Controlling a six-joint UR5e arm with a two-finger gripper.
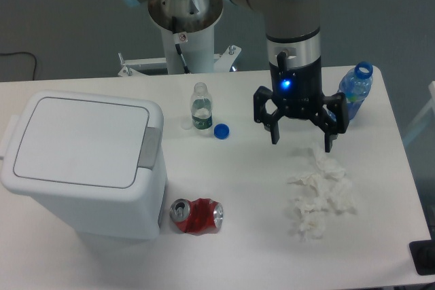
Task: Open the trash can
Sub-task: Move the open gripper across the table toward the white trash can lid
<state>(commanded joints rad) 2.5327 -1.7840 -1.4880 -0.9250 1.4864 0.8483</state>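
Trash can point(85, 164) sits at left of table point(258, 236), lid flat and shut, grey latch tab point(149, 147) on its right edge. Gripper point(302, 140) hangs over table's right half w/ fingers spread wide, holding nothing, well apart from the can. Crumpled white tissue point(319, 195) just below it. Blue bottle point(353, 92) near right edge, small clear bottle point(200, 106) w/ blue cap point(221, 130) beside it mid-table, crushed red soda can point(197, 216) just right of the trash can's base.

smooth matt plastic trash can point(81, 168), crumpled tissue point(319, 195)
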